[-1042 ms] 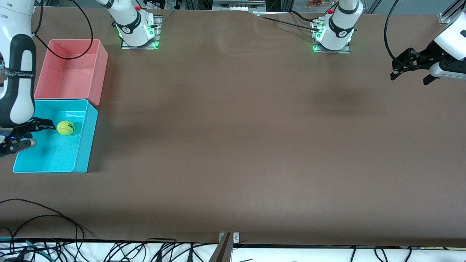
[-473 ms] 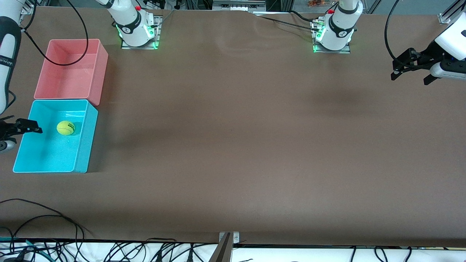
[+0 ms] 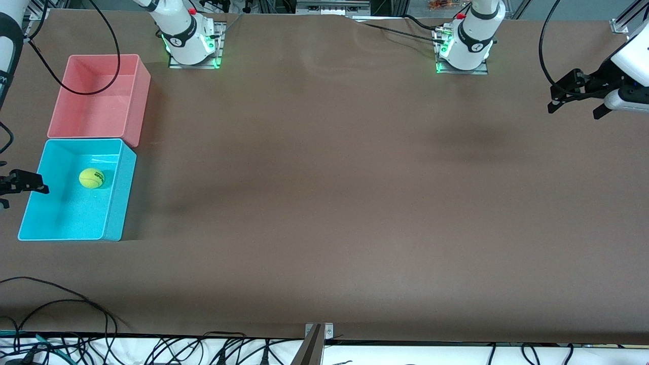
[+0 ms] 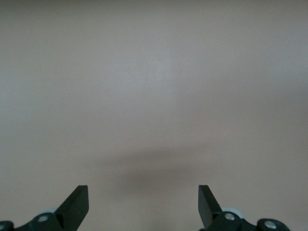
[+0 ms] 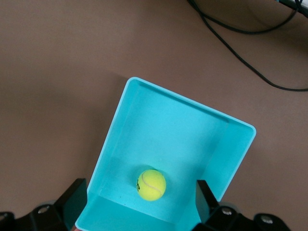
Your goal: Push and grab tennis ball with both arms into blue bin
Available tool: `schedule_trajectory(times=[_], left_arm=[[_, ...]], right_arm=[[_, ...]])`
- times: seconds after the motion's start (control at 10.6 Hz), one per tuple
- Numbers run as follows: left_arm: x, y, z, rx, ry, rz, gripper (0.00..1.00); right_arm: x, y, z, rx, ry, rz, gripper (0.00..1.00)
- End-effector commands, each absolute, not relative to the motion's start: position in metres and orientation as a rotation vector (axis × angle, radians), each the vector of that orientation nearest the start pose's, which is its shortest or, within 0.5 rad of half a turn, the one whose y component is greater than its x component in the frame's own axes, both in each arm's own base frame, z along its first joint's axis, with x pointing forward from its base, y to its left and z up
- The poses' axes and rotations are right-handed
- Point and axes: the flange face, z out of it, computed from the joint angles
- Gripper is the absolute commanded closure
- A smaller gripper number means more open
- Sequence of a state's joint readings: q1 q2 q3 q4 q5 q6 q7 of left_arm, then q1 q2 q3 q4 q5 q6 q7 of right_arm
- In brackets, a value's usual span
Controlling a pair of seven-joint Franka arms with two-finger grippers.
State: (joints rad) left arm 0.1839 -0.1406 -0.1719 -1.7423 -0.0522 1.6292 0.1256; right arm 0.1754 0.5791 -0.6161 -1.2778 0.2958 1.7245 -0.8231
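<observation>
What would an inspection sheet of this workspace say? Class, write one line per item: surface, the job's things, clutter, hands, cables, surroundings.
Surface: brown table, flat, nothing spilled.
Job's things: tennis ball lies on the floor of the blue bin, touching no hand.
Clutter: pink bin with nothing in it, beside the blue bin and farther from the front camera.
Hands: right hand open, holding nothing, above the blue bin's edge at the right arm's end; left hand open, holding nothing, waiting over bare table at the left arm's end.
Cables: black cable hangs over the pink bin; loose cables lie at the table's near edge.
Surroundings: two arm bases lit green.
</observation>
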Motion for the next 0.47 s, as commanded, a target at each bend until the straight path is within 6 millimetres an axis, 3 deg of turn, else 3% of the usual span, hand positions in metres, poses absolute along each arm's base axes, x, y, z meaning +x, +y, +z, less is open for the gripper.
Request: schedule_trajectory(times=[0.0, 0.38], left_arm=[[0.519, -0.001, 0.628, -3.15, 0.161, -0.03, 0.0], [0.518, 0.007, 0.626, -3.153, 0.135, -0.014, 0.0]], right_arm=[[0.673, -0.193, 0.471, -3.086, -0.576, 0.05, 0.0], [0.683, -0.158, 0.47, -3.115, -0.48, 0.044, 0.0]])
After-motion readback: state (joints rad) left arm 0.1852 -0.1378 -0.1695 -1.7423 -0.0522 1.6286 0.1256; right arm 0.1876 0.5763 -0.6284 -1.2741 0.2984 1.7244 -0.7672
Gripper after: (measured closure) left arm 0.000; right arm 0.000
